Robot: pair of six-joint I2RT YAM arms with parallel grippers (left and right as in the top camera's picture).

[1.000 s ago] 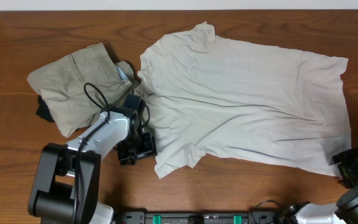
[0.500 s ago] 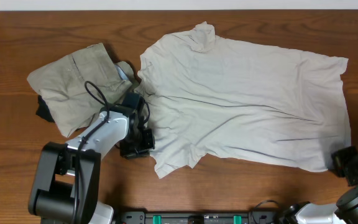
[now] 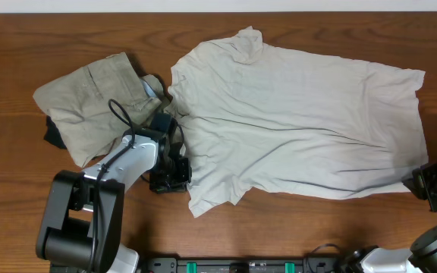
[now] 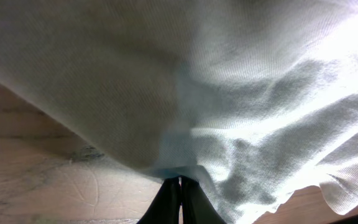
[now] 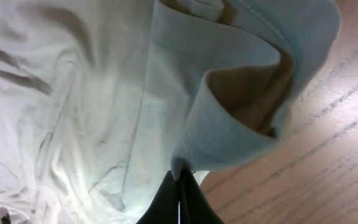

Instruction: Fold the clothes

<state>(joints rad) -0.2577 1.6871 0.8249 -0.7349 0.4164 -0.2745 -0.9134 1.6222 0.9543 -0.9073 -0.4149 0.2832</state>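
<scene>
The big pale shirt [image 3: 294,114] lies across the middle and right of the frame, looks thin, light and floppy, and is best held by its edges, where the left gripper [image 3: 174,173] at lower left and the right gripper [image 3: 423,183] at lower right both pinch it tight.

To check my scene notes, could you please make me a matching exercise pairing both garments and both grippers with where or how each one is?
Things:
1. cream-white shirt
2. khaki garment
3. left gripper
4. right gripper

Places or states:
A. shut on the shirt's corner at the far right
B. lying in a heap at the left
C. spread out wide in the middle
D. shut on the shirt's edge near the khaki garment

Pairs: 1-C, 2-B, 3-D, 4-A
</scene>
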